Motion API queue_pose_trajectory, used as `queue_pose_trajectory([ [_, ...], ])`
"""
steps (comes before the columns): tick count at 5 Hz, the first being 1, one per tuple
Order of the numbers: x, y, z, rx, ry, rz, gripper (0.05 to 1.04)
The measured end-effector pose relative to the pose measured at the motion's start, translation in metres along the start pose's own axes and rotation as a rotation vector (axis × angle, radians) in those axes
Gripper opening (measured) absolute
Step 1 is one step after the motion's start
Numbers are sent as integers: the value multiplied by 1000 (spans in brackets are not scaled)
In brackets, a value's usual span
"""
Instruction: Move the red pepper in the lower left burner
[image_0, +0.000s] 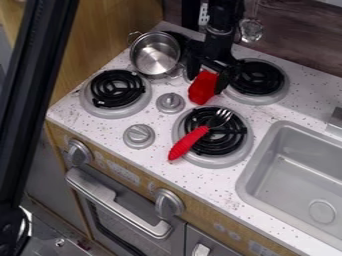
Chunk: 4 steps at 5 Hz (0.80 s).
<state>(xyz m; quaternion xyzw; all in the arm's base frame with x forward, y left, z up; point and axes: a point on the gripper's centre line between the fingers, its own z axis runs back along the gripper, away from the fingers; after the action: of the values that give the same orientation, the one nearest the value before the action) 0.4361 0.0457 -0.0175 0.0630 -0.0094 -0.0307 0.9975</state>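
- Worktop (267, 111): white, speckled; grey sink (244, 175) at right.
- Left burner (89, 101): bare coil; pot (155, 54) above it, upper left of centre.
- Central burner (239, 154): fork (189, 142) with red handle across coil.
- Arm (220, 35): enters from top edge; gripper (206, 83) points downward, upper centre.
- Jaws: pinching red pepper (202, 88), upper centre.

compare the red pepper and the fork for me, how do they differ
The red pepper is held between the fingers of the gripper, while the fork lies across the lower right burner. The pepper is short and chunky; the fork is long and slim. The pepper looks red throughout, whereas the fork has a red handle and metallic tines. Both share the red colour.
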Motion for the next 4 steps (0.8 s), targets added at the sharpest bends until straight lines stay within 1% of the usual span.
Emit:
queue_pose_trajectory([
  [1, 8, 5, 0, 3, -23, 31, 997],
  [2, 14, 5, -14, -19, -15, 60, 997],
  [3, 17, 11, -31, 24, 50, 80, 997],
  [4, 15, 8, -41, 4, 80, 78, 967],
])
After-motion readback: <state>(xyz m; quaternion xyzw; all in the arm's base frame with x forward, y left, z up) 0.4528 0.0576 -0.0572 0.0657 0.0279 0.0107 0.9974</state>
